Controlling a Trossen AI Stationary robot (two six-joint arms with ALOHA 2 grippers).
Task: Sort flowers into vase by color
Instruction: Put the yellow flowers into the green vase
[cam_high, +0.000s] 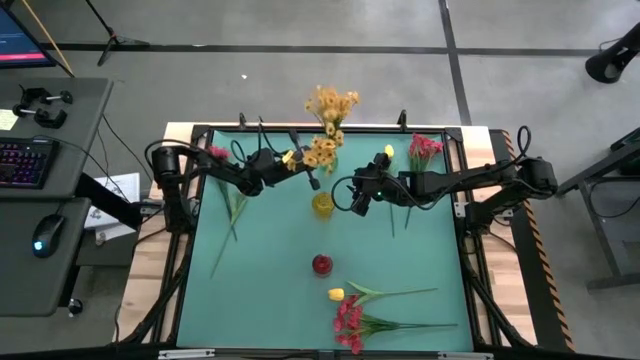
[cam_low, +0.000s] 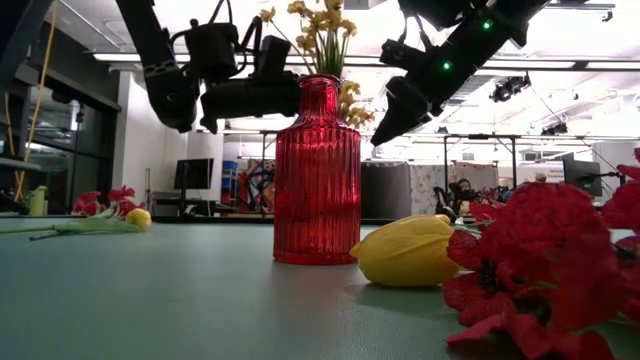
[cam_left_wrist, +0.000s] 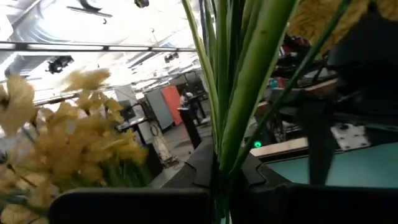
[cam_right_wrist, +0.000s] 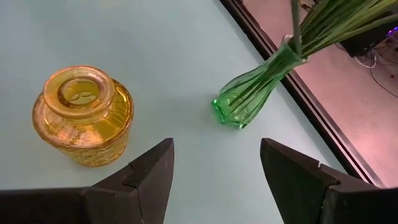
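Left claw (cam_high: 300, 160) is clamped on the orange-yellow flowers (cam_high: 327, 125), apparently standing in the green vase (cam_right_wrist: 258, 87). Right claw (cam_high: 358, 200) hovers with fingers spread, empty, beside the yellow vase (cam_high: 322, 204) on the surface (cam_high: 270, 280).

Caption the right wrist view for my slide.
Open right gripper hovers over yellow vase and green vase holding stems.
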